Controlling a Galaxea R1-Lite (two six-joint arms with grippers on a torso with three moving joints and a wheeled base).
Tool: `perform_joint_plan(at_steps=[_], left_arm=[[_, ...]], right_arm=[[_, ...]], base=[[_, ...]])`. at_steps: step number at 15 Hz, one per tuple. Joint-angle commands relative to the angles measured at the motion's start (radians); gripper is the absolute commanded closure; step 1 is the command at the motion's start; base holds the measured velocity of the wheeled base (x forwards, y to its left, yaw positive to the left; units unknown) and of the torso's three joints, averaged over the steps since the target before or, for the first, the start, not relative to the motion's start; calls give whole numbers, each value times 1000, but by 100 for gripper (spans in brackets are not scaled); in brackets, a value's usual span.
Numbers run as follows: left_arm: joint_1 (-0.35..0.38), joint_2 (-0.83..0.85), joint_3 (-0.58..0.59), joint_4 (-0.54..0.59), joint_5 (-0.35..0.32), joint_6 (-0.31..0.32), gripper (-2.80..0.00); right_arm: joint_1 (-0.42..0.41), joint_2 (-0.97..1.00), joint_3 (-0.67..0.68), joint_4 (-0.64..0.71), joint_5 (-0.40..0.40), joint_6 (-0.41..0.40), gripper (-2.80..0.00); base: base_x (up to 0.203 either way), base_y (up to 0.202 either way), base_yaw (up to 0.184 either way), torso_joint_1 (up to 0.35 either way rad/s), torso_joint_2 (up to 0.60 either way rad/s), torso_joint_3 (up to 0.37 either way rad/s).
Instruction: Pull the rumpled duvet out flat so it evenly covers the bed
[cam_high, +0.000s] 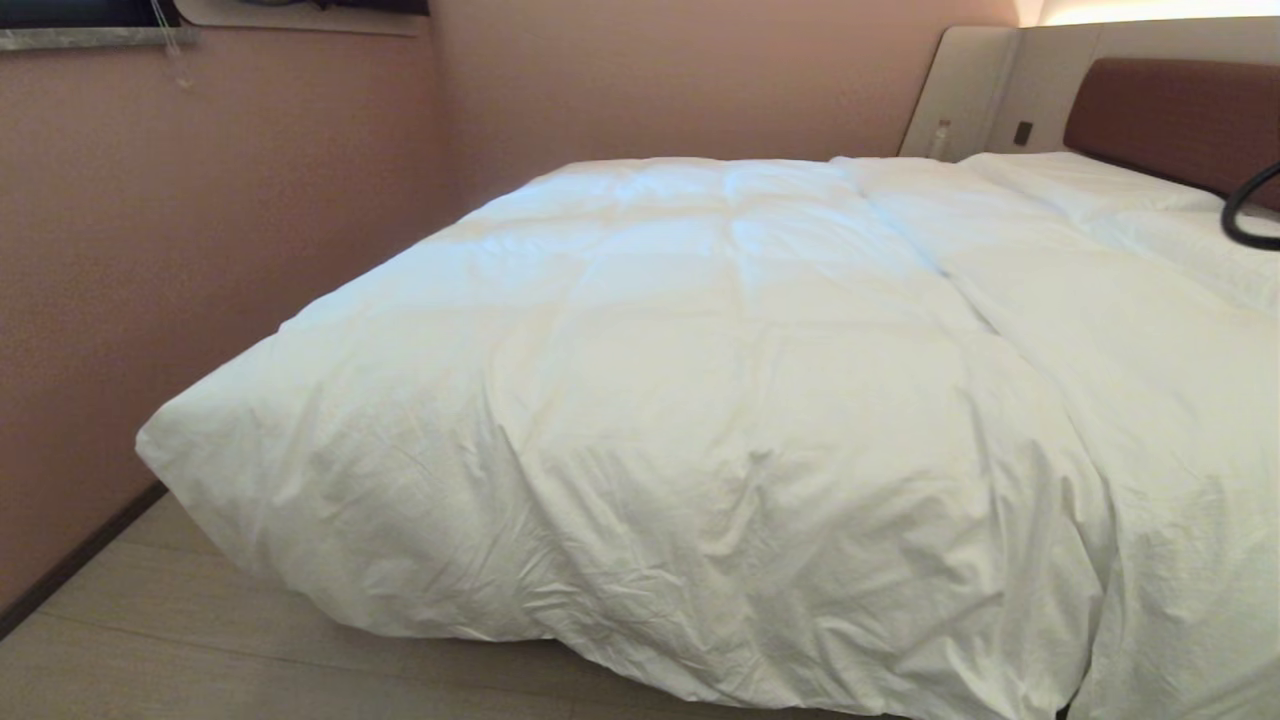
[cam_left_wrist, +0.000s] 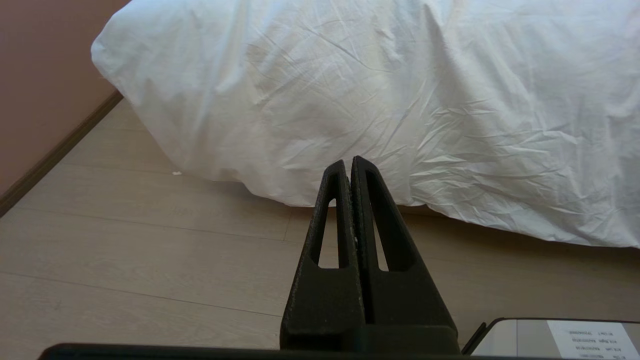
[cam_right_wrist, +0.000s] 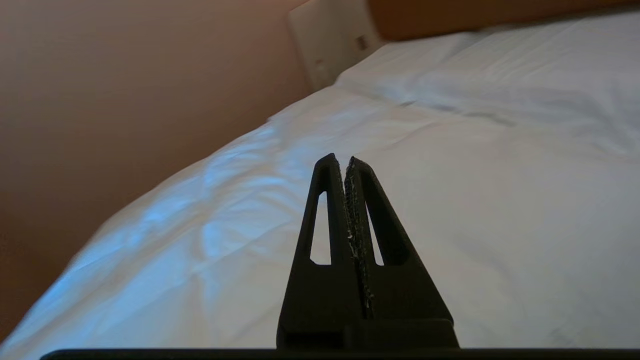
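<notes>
The white puffy duvet (cam_high: 700, 400) lies spread over the bed, its creased foot end hanging down nearly to the floor. The brown headboard (cam_high: 1170, 115) stands at the far right. Low over the floor, my left gripper (cam_left_wrist: 348, 162) is shut and empty, facing the hanging edge of the duvet (cam_left_wrist: 400, 100) from a short way off. My right gripper (cam_right_wrist: 340, 160) is shut and empty, held above the duvet (cam_right_wrist: 450, 210) and pointing along the bed toward the headboard. Neither gripper shows in the head view.
A pink wall (cam_high: 200, 250) runs close along the bed's left side, leaving a narrow strip of pale wood floor (cam_high: 150, 630). Pillows (cam_high: 1100, 190) lie at the head end. A black cable loop (cam_high: 1245, 205) hangs at the right edge.
</notes>
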Motion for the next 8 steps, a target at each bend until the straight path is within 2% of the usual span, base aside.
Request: perform_joint_plan(at_steps=[1,2,5,8], left_arm=[[0,0,1,0,0,0,0],[1,0,0,0,0,0,0],[1,0,1,0,0,0,0],[1,0,1,0,0,0,0]], right_arm=[[103,-158,-38,750,282,174,0],[139,-200,-49,798,329,183,0],[184,-282,-85,873,381,189,0],[203,-371,-103,913,441,138,0]], base=[[0,0,0,0,0,0],[0,0,0,0,0,0],[0,0,0,0,0,0],[0,0,0,0,0,0]])
